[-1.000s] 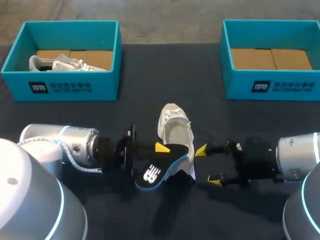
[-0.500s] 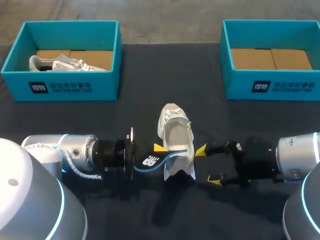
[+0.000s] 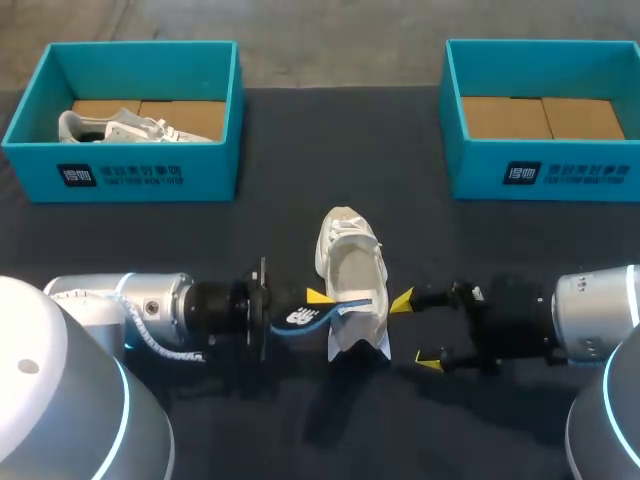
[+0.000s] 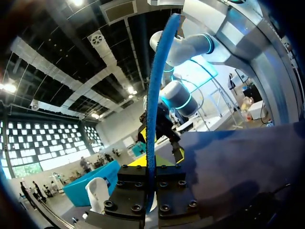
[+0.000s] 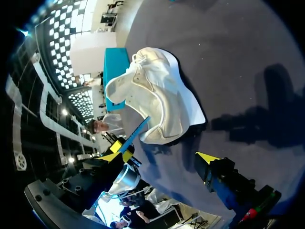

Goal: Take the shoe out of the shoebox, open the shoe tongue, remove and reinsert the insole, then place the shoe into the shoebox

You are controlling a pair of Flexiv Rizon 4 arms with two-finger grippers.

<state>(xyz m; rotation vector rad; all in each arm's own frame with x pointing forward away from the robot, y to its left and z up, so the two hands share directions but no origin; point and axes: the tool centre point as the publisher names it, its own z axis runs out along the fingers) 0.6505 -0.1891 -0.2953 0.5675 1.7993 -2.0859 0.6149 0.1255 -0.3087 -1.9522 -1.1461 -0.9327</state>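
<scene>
Left gripper (image 3: 318,303) clamps the insole (image 3: 303,319) at the heel of the shoe (image 3: 350,265); it seems light and floppy, best pinched endwise. Right gripper (image 3: 415,331), fingers spread, waits beside the shoe.

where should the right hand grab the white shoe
Probably the side wall by the heel, from the right: the shoe stands upright, mouth open upward, that wall faces the right hand, and the insole fills the left side.
</scene>
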